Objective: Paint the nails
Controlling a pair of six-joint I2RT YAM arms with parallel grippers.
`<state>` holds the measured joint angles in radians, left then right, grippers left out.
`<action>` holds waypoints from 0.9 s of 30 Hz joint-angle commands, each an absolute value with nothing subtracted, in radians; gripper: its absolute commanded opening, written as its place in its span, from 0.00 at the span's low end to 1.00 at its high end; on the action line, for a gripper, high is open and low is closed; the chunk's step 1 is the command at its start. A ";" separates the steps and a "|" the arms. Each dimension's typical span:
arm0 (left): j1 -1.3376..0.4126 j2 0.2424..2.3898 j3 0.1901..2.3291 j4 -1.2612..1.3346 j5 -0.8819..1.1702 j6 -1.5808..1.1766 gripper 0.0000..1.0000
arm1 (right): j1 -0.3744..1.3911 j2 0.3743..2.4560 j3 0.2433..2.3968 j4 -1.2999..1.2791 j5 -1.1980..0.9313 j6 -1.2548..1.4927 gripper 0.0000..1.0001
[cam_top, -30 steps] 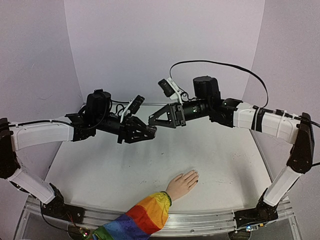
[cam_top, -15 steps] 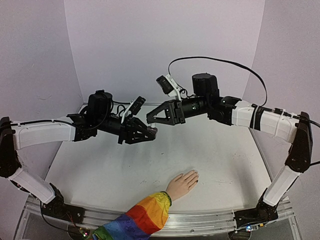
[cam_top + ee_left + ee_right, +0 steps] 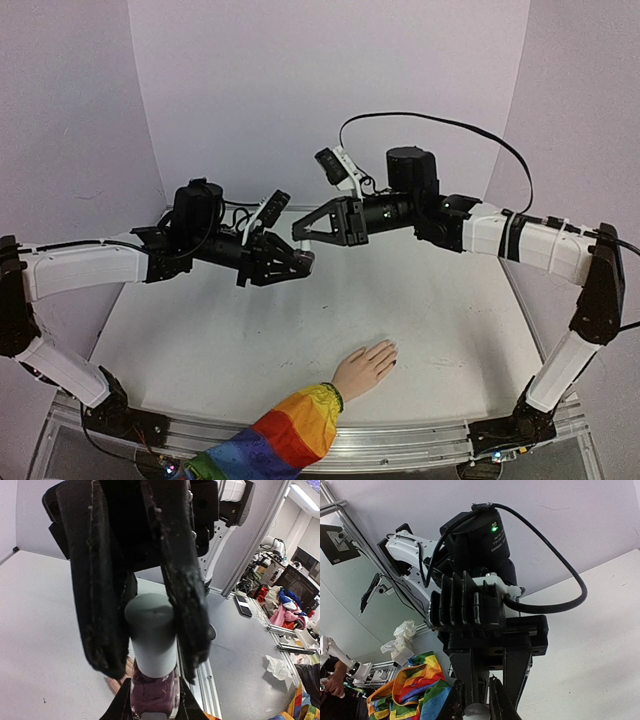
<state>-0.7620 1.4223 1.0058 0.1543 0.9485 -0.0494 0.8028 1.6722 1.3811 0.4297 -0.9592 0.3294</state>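
The pale mannequin hand with a rainbow sleeve lies palm down at the table's front. Its nails are tiny, and one fingertip shows a dark spot. My left gripper is shut on a small polish bottle of dark purple and holds it in the air over the table's middle. My right gripper meets it from above, its fingers closed round the bottle's grey cap. In the right wrist view, the cap sits between my right gripper fingertips. The bottle hides most of the hand in the left wrist view.
The white table is walled by pale panels at the back and sides. A metal rail runs along its front edge. The rainbow sleeve also shows in the right wrist view, past the table's edge.
My right gripper has risen a little and shifted slightly left over the left gripper's tip. The left arm and the mannequin hand have not moved.
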 commanded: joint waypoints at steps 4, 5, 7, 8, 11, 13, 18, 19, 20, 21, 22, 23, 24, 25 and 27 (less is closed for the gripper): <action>-0.741 1.301 0.989 0.226 0.670 -0.018 0.00 | 0.846 1.618 1.252 0.593 -0.646 0.441 0.00; -0.740 1.293 0.979 0.232 0.619 -0.018 0.00 | 0.863 1.616 1.236 0.611 -0.583 0.454 0.00; -0.739 1.276 0.961 0.240 0.516 -0.016 0.00 | 0.910 1.624 1.224 0.625 -0.432 0.473 0.00; -0.739 1.268 0.952 0.241 0.461 -0.010 0.00 | 0.950 1.630 1.229 0.613 -0.316 0.470 0.00; -0.739 1.244 0.932 0.242 0.366 -0.002 0.00 | 1.110 1.688 1.303 0.483 0.171 0.541 0.00; -0.739 1.232 0.924 0.241 0.324 0.038 0.00 | 1.217 1.793 1.472 0.270 0.437 0.655 0.00; -0.739 1.219 0.917 0.241 0.277 0.049 0.00 | 1.253 1.789 1.475 0.299 0.485 0.710 0.00; -0.739 1.219 0.918 0.242 0.280 0.050 0.00 | 1.253 1.784 1.491 0.300 0.488 0.689 0.00; -0.740 1.218 0.916 0.241 0.281 0.048 0.00 | 1.252 1.778 1.506 0.301 0.493 0.673 0.00; -0.740 1.215 0.916 0.241 0.281 0.046 0.00 | 1.250 1.769 1.514 0.304 0.489 0.657 0.02; -0.741 1.217 0.917 0.241 0.281 0.046 0.00 | 1.244 1.758 1.521 0.309 0.476 0.630 0.08; -0.741 1.219 0.918 0.240 0.281 0.046 0.00 | 1.235 1.747 1.527 0.311 0.462 0.601 0.16; -0.740 1.222 0.919 0.240 0.281 0.045 0.00 | 1.221 1.730 1.527 0.311 0.438 0.571 0.28; -0.740 1.225 0.920 0.239 0.282 0.044 0.00 | 1.202 1.712 1.525 0.314 0.396 0.541 0.40; -0.740 1.234 0.923 0.237 0.285 0.036 0.00 | 1.152 1.667 1.513 0.314 0.273 0.477 0.55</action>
